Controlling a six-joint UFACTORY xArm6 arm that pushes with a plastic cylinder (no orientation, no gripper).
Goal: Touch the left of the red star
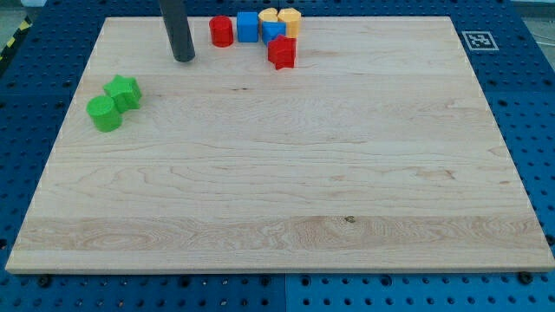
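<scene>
The red star [282, 53] lies near the view's top, a little left of centre, just below a cluster of blocks. My tip [184, 59] rests on the board well to the left of the red star, with a clear gap between them. A red cylinder [221, 31] stands between the tip and the cluster, up and to the right of the tip. A blue cube [248, 26], a small blue block [272, 30] and two yellow blocks [289, 21] sit just above the red star.
A green star [124, 91] and a green cylinder [105, 113] sit together at the view's left. The wooden board [286, 173] lies on a blue pegboard table. A marker tag [476, 39] is at the board's top right corner.
</scene>
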